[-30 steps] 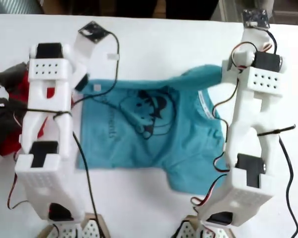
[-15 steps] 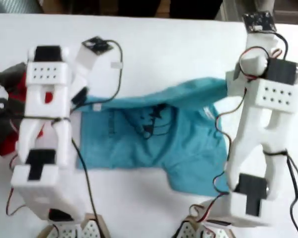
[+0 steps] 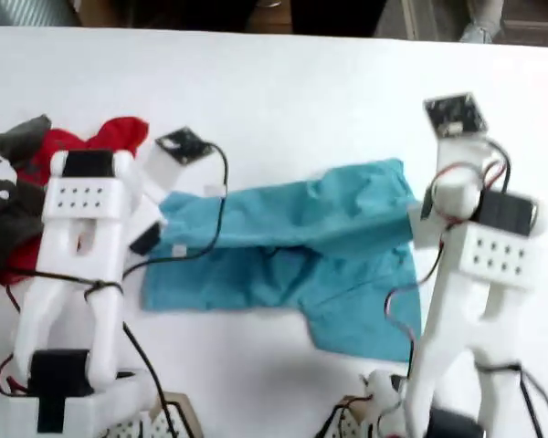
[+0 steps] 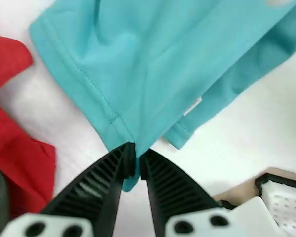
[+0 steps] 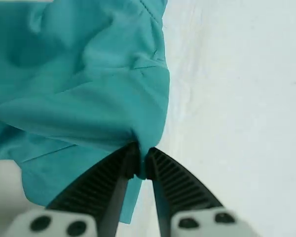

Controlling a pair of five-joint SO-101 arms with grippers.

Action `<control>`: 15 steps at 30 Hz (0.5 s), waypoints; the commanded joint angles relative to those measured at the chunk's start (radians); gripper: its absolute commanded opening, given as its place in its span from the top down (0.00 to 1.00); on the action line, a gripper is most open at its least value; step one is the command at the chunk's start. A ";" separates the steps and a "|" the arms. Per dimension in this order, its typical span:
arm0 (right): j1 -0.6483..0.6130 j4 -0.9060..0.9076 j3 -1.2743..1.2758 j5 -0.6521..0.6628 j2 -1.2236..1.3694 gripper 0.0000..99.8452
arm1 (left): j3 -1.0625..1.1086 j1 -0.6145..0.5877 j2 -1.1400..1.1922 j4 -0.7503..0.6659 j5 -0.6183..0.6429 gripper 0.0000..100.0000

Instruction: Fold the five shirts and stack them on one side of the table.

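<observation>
Since your left pincer [image 4: 133,154] and right pincer [image 5: 139,154] each clamp the shirt [image 3: 292,242] stretched left-to-right between them, fold toward frame bottom.

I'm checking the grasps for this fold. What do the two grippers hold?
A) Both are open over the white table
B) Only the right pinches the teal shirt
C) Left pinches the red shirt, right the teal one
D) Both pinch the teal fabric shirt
D: in the wrist views, the left gripper and the right gripper are each shut on an edge of the teal fabric shirt.
</observation>
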 commanded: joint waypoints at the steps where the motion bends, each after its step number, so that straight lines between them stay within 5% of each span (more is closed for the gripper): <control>1: 0.013 -0.048 0.147 0.041 -0.156 0.98 | 0.038 0.003 -0.074 -0.014 -0.009 0.98; 15: 0.013 -0.007 0.385 0.120 -0.380 0.98 | 0.266 0.008 -0.190 -0.081 -0.009 0.98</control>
